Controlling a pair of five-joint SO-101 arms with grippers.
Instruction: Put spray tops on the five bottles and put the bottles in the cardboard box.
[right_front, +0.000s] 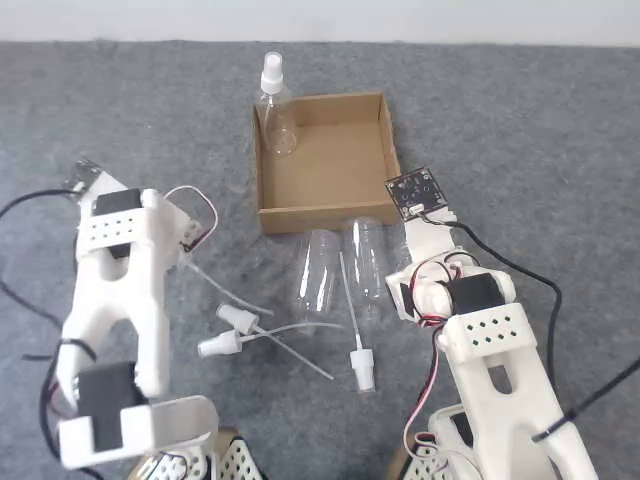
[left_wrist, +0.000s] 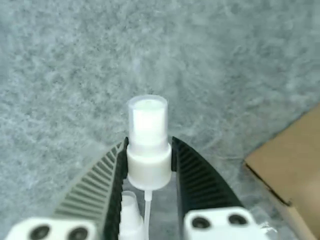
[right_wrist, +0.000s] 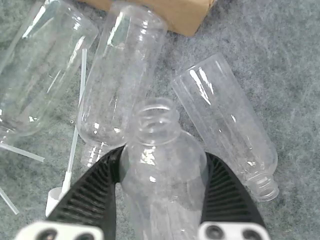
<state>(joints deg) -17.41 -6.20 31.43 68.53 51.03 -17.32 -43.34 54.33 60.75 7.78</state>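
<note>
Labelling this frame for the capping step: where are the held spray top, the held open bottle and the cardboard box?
spray top (left_wrist: 148, 142), left wrist view, low on its cap.
open bottle (right_wrist: 162, 170), right wrist view, on its clear shoulder.
cardboard box (right_front: 320, 216), high view, on its near outer wall.

- Five clear bottles: one capped bottle, three open bottles lying on the tabletop, and one held bottle in the right hand.
- Five spray tops: one fitted top, three loose spray tops, and one held spray top in the left hand.
- One cardboard box.
- Two white arms: left arm, right arm.
</note>
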